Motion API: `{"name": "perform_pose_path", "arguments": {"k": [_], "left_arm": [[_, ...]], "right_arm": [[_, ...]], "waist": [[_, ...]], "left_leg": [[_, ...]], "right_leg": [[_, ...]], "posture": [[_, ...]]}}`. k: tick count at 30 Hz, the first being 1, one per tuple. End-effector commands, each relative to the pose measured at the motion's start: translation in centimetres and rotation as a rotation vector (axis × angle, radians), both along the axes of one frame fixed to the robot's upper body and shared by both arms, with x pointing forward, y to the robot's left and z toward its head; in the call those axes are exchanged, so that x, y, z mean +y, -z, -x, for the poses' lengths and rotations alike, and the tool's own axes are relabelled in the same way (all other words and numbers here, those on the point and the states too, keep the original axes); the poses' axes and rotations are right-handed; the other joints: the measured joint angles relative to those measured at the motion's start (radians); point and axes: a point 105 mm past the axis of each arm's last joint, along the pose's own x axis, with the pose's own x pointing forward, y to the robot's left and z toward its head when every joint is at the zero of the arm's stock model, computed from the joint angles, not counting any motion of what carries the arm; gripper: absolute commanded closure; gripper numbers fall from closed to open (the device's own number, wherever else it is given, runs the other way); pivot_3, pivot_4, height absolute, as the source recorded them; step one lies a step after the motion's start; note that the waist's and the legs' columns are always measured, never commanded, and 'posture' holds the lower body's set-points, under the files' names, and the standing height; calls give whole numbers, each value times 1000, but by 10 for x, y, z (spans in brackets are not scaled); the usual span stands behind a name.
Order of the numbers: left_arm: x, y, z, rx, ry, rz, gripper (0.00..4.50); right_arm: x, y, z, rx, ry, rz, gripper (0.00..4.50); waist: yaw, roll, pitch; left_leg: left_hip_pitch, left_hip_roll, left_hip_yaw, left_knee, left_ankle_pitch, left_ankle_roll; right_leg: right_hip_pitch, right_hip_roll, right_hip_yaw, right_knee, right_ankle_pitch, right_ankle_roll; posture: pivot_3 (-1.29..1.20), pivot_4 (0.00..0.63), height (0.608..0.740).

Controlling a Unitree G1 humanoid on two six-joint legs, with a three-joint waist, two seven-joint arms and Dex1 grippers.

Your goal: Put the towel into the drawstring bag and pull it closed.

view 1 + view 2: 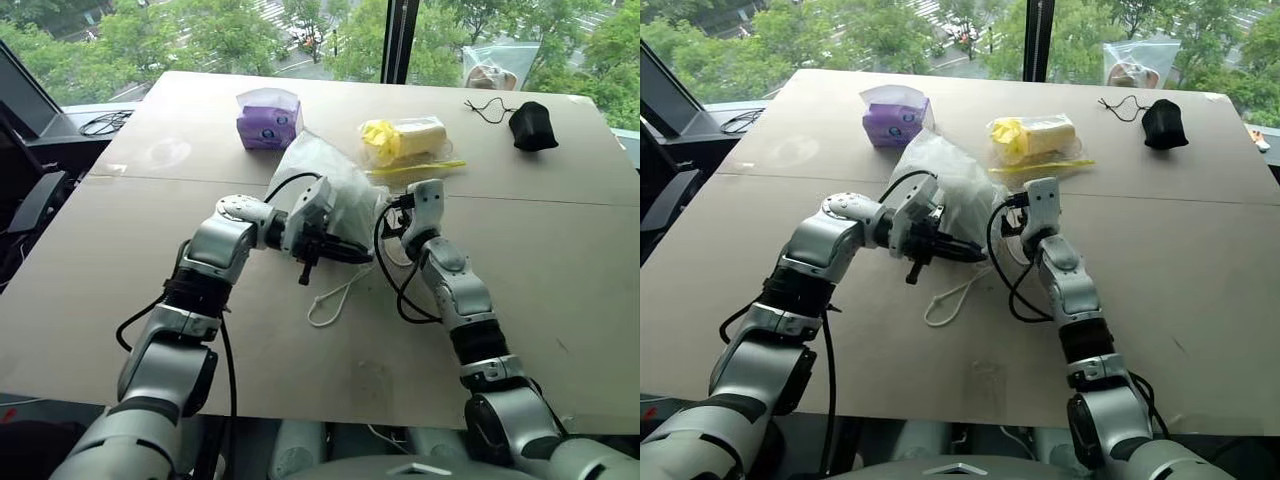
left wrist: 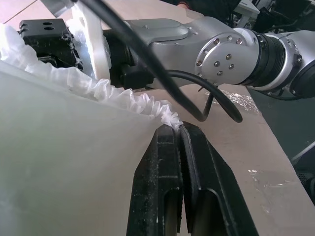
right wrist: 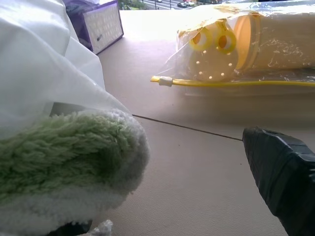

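Green treetops fill the window behind the tan table (image 1: 560, 260). Mid-table, the left gripper (image 2: 180, 147) has its fingers pinched tight on the gathered rim of the drawstring bag (image 1: 335, 190), which stands puffed up between both arms, its white cord (image 1: 335, 297) trailing on the table. The right gripper (image 1: 392, 215) is spread wide right beside the bag, with the pale green towel (image 3: 59, 157) at one finger, against the bag's plastic.

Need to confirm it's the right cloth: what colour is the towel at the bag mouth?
Pale green, fluffy towel, seen best in the right wrist view.
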Motion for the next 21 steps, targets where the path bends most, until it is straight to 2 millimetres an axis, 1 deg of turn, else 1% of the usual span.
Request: {"name": "perform_pose_path", "arguments": {"k": [1, 2, 4, 7, 9, 10, 11, 12, 14, 16, 17, 19, 21], "left_arm": [[-7, -15, 3, -67, 30, 42, 4480], [-7, -16, 0, -77, 17, 49, 4480], [-6, -21, -9, -91, -26, 74, 4480], [-4, -32, -21, -97, -71, 117, 4480], [-4, -42, -23, -80, -62, 164, 4480], [-5, -46, -23, -71, -52, 187, 4480], [-7, -56, -20, -69, -22, 252, 4480], [-10, -63, -12, -14, 29, 280, 4480], [-14, -71, 5, 74, 132, 291, 4480], [-16, -73, 11, 122, 167, 292, 4480], [-17, -74, 13, 147, 185, 296, 4480], [-18, -76, 16, 190, 208, 300, 4480], [-17, -78, 13, 207, 200, 293, 4480]], "right_arm": [[-6, 5, 8, -53, -29, 174, 32], [-9, 7, 12, -52, -41, 196, 32], [-13, 3, 24, -43, -94, 123, 32], [-21, -13, 48, -67, -165, 44, 32], [-24, -28, 67, -94, -207, 1, 32], [-25, -33, 74, -102, -220, -13, 32], [-27, -37, 81, -102, -226, -20, 32], [-33, -40, 92, -98, -229, -6, 32], [-42, -43, 107, -84, -218, 29, 32], [-49, -43, 114, -63, -197, 63, 32], [-51, -39, 119, -40, -199, 101, 32], [-53, -31, 127, 5, -215, 167, 32], [-54, -16, 134, 77, -234, 217, 32]], "waist": [[-1, 0, 0], [-1, 0, 0], [2, 0, 0], [0, 0, 0], [0, 0, 0], [-2, 0, 0], [-4, 0, 0], [-4, 0, 0], [-1, 0, 0], [-1, 0, 0], [0, 0, 0], [0, 0, 0], [-1, 0, 0]], "left_leg": [[0, 0, 0, 0, 0, 0], [0, 0, 0, 0, 0, 0], [0, 0, -1, 0, 0, 0], [0, 0, -2, 0, 0, 0], [0, 0, -2, 0, 0, 0], [0, 0, -2, 0, 0, 0], [0, 0, -1, 0, 0, 0], [1, 0, -1, 0, 0, 1], [0, 0, -2, 0, 0, 0], [0, 0, -2, 0, 0, 0], [0, 0, -2, 0, 0, 0], [1, 0, -2, 0, 0, 0], [1, -1, -2, 0, 0, 1]], "right_leg": [[0, 0, 0, 0, 0, 0], [0, 0, 0, 0, 0, 0], [0, 1, 0, 0, 0, 0], [0, 1, 0, 0, 0, 0], [0, 1, 0, 0, 0, 0], [0, 1, 0, 0, 0, 0], [0, 1, 0, 0, 0, 0], [0, 1, 0, 0, 0, 0], [0, 1, 0, 0, 0, 0], [0, 1, 0, -1, 0, 0], [0, 1, 0, 0, 0, 0], [0, 1, 0, 0, 0, 0], [0, 2, -1, 0, 0, 0]], "posture": [[0, 150, 740], [0, 150, 740], [0, 150, 740], [0, 150, 740], [0, 150, 740], [0, 150, 740], [0, 150, 740], [0, 150, 740], [0, 150, 740], [0, 150, 740], [0, 150, 740], [0, 150, 740], [0, 150, 740]]}}
